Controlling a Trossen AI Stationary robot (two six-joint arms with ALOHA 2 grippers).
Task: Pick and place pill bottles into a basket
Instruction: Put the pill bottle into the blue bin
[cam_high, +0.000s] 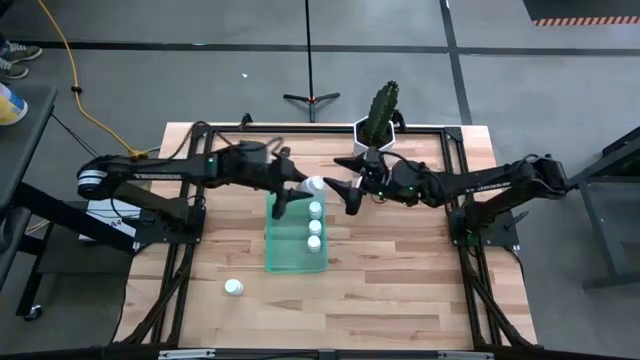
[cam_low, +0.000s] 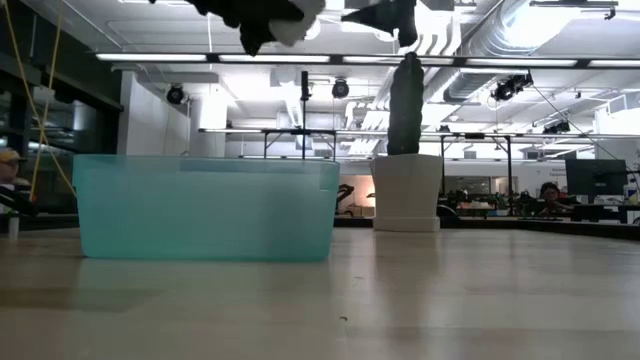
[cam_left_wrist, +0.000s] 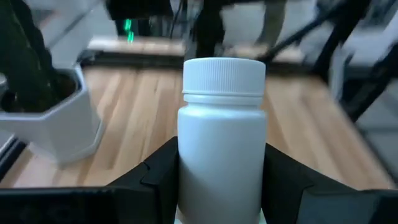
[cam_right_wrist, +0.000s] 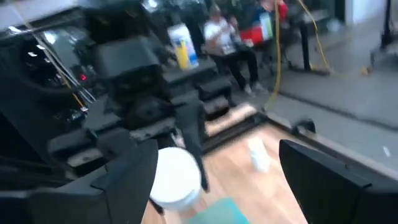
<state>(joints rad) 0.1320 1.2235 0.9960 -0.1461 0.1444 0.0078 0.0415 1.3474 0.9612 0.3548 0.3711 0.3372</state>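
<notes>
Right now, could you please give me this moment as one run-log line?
left claw: shut on pill bottle, above basket | right claw: open, empty, alongside | basket: three bottles | table: one bottle

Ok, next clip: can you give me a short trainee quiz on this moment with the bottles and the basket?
1. Leaving out the one the left gripper holds, how many pill bottles show inside the basket in the high view?
2. True or false: the right gripper is shut on a bottle.
3. Where is the loose bottle?
A. Stacked on the others in the basket
B. On the bare table, on the left arm's side of the basket
C. Between the right gripper's fingers

Key:
1. Three.
2. False. It is open and empty.
3. B.
</notes>
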